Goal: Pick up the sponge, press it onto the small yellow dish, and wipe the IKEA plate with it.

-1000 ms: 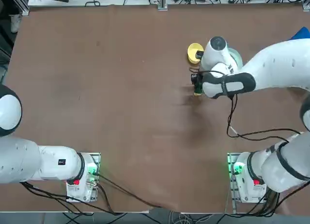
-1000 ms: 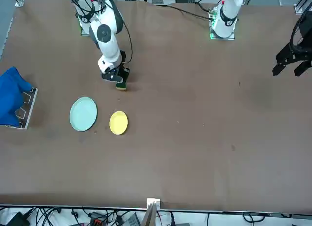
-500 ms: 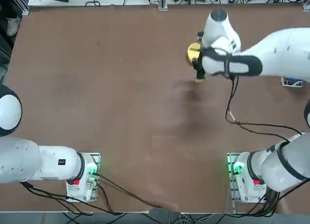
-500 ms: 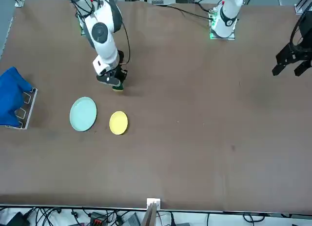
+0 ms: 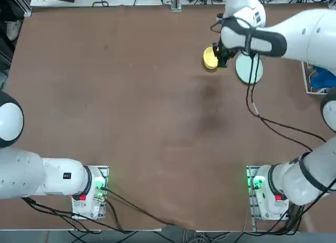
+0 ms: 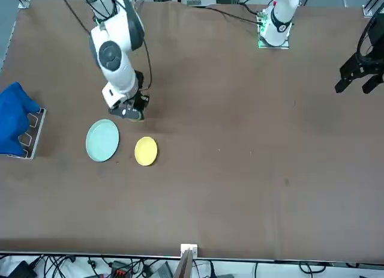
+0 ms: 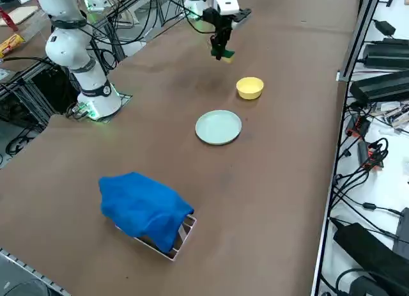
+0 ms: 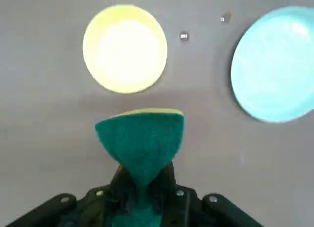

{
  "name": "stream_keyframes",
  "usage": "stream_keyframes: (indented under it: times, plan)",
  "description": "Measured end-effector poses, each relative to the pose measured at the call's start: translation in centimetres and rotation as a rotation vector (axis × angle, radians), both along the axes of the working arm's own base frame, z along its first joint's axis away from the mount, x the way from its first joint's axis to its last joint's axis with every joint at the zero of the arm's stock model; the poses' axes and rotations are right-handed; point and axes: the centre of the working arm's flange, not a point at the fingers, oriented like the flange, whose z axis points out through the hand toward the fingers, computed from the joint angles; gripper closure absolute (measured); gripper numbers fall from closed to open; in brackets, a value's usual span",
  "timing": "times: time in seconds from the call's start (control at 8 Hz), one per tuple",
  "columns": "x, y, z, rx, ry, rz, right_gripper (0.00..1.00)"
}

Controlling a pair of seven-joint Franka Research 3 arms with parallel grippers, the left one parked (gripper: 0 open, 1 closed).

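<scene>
A brown table point(image 6: 240, 140) carries everything. On it sit the small yellow dish point(image 6: 146, 151) and, just beside it but apart, the pale mint-green IKEA plate point(image 6: 102, 140). Well away from them, near the table's edge, a metal rack point(image 7: 172, 241) stands on the surface with a blue cloth point(image 7: 142, 208) heaped over it

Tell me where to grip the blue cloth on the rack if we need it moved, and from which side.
Pinch the blue cloth at its raised crown, coming straight down. It lies bunched over the rack, soft folds on top; its sides droop against the frame. The right gripper is shut on the sponge now.
</scene>
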Motion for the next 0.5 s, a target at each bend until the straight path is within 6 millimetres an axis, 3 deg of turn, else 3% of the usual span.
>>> stream_keyframes:
  times: [0.5]
  plan:
    - [4.5,0.6,-0.3,0.034,0.053,0.015,0.78]
